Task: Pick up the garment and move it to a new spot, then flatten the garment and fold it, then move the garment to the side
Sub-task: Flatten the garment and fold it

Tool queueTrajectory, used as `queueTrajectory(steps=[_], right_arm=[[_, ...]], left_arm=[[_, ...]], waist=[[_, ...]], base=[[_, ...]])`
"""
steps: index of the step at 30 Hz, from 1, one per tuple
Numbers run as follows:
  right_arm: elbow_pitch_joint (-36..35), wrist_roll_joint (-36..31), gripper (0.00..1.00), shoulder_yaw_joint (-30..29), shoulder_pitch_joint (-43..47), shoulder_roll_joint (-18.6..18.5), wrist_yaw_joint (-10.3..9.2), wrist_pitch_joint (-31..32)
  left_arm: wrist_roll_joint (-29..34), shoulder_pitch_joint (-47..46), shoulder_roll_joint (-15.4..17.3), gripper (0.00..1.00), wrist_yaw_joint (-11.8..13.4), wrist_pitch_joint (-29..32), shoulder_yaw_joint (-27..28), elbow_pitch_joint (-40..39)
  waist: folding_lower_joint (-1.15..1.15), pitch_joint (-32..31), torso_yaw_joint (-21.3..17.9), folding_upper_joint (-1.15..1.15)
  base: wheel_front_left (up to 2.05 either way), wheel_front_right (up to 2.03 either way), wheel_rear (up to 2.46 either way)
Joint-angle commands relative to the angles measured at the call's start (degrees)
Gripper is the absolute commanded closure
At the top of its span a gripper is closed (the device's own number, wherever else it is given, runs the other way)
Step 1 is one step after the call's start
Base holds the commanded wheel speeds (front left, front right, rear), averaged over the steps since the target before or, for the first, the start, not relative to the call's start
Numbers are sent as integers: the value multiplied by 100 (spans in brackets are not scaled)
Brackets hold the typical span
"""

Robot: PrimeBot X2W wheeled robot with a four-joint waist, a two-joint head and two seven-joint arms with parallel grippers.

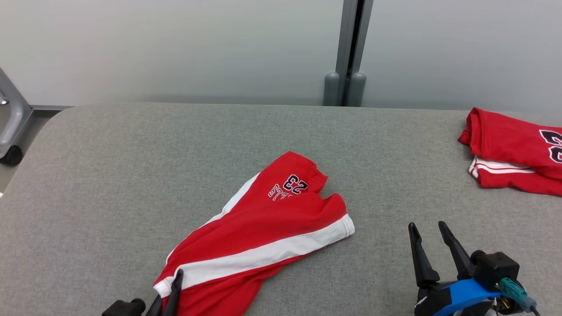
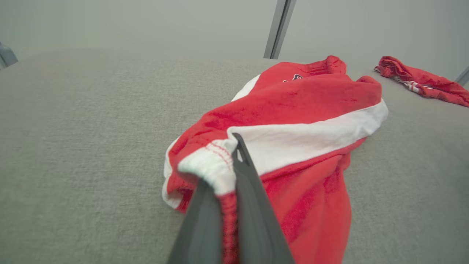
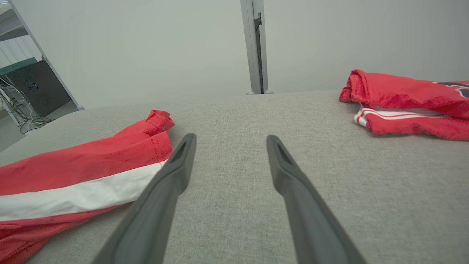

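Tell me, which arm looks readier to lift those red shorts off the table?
Left. The left claw is shut on the red shorts' white edge; the right claw stands open beside them, holding nothing.

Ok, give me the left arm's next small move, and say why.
Probably open the left gripper. It is shut on the white-trimmed edge of the red shorts, which lie crumpled on the grey table, so opening it would leave them there. The right gripper stands open, apart from them.
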Motion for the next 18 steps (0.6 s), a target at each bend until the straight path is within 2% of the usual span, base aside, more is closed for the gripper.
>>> queueTrajectory(steps=[1, 4, 5, 6, 7, 13, 18], right_arm=[[8, -34, 0, -10, 31, -11, 1, -2], [45, -21, 0, 11, 42, -11, 1, -3], [58, -15, 0, 16, 47, -11, 1, -3], [70, -6, 0, 28, 56, -11, 1, -3], [82, 5, 0, 39, 65, -12, 1, -3], [91, 7, 0, -13, 118, -12, 1, -3], [63, -32, 0, -120, 156, -11, 1, -3]], left_arm=[[-8, 95, 30, 100, 21, -24, 48, -28], [25, 213, 80, 100, -3, -24, 128, 33], [36, 216, 72, 61, -25, -24, 147, 43], [47, 220, 41, 12, -44, -24, 173, 49], [21, 228, -11, 0, -53, -24, 221, 33], [53, 460, -159, 0, 19, -23, 642, -11], [117, 727, -134, 0, -19, -25, 940, 29]], waist=[[1, 15, 33, 0], [1, 8, 83, 0], [1, -1, 92, 0], [1, -13, 93, 0], [1, -28, 90, 0], [1, -95, 33, 0], [1, -115, 62, 0]], base=[[0, 0, 0], [0, 0, 0], [0, 0, 0], [0, 0, 0], [0, 0, 0], [0, 0, 0], [0, 0, 0]])
